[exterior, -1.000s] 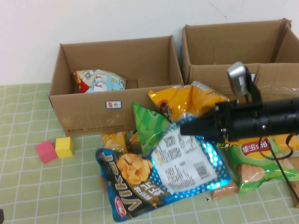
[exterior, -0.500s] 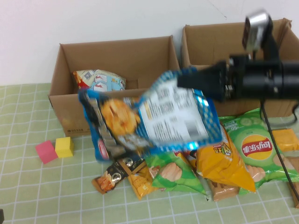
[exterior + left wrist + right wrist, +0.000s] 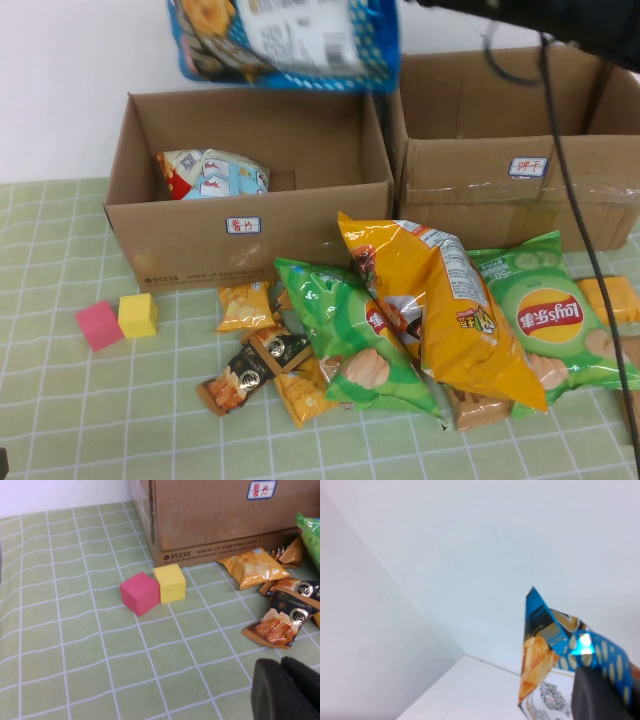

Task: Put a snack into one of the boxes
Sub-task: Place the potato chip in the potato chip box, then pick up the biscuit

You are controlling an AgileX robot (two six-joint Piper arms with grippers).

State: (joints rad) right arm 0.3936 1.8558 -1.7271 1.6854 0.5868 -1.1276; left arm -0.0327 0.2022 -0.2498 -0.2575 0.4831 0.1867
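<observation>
Two brown cardboard boxes stand at the back. The left box (image 3: 190, 240) holds a pale snack bag (image 3: 210, 172); the wider taped right box (image 3: 480, 180) shows nothing inside. My right gripper (image 3: 607, 697) is shut on a large blue chip bag (image 3: 285, 40), held high above the left box's back wall at the top edge of the high view. The bag also shows in the right wrist view (image 3: 555, 650) against the white wall. My left gripper (image 3: 285, 690) is low over the table at the near left, fingers together and empty. The left box's front also shows in its view (image 3: 210, 520).
A heap of snacks lies in front of the boxes: a yellow bag (image 3: 430, 300), a green bag (image 3: 350, 340), a green cucumber chip bag (image 3: 545, 320), and small packets (image 3: 245, 375). A pink cube (image 3: 99, 325) and a yellow cube (image 3: 138, 314) sit at the left.
My right arm has lifted the blue chip bag off the heap, up and toward the back, to above the left box. The heap under it has come into view.
</observation>
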